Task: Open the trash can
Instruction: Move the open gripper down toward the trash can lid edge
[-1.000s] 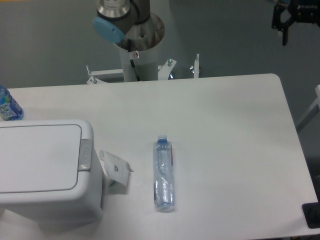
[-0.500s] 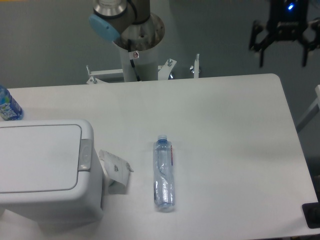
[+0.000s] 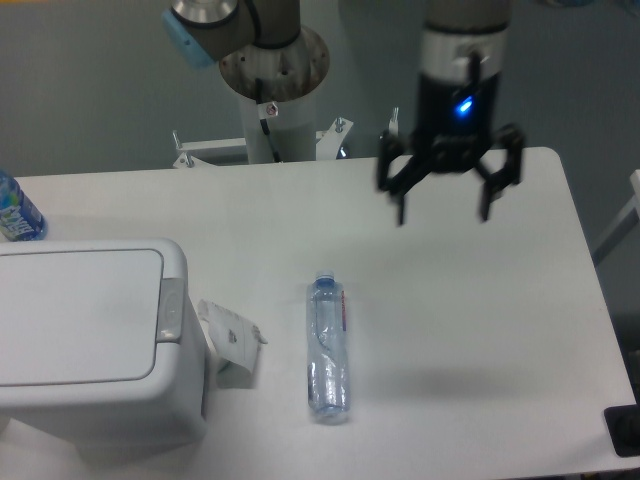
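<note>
**Trash can, lid down; jaws spread wide and empty**

Gripper (image 3: 443, 213): hangs above the tabletop (image 3: 480, 330), fingers pointing down; jaws well apart, holding nothing; blue light lit on its body.

Trash can (image 3: 90, 340): well apart from the jaws, far to their left and nearer the camera, at the tabletop's left edge; white, boxy, rounded corners; flat lid (image 3: 75, 315) lies shut; grey push strip (image 3: 171, 307) on the rim that faces the jaws.

Handling, as judged: hard smooth plastic, stiff, probably light and hollow, so a sideways shove could slide it; the lid offers little to pinch; the grey strip looks the place to act, pressed straight down with a fingertip rather than gripped.

Also present: clear bottle (image 3: 328, 347) lying on its side, below and left of the jaws, between them and the can; crumpled white paper (image 3: 230, 342) just beside the can; blue-labelled bottle (image 3: 15, 212) at the far left edge.
</note>
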Controlling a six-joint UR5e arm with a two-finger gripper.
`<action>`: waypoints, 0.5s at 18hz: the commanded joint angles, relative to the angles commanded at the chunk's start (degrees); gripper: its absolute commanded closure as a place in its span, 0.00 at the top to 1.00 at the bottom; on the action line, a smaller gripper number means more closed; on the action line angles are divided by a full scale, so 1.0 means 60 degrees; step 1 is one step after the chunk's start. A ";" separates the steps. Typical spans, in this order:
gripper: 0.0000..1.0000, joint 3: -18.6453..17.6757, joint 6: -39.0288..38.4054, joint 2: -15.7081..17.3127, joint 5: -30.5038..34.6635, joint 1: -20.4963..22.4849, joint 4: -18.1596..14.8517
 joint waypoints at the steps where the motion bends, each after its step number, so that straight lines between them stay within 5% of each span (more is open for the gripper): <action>1: 1.00 0.0102 -0.0323 -0.0103 0.0000 -0.0162 0.0089; 9: 1.00 0.0250 -0.1321 -0.0264 0.0000 -0.1144 0.0148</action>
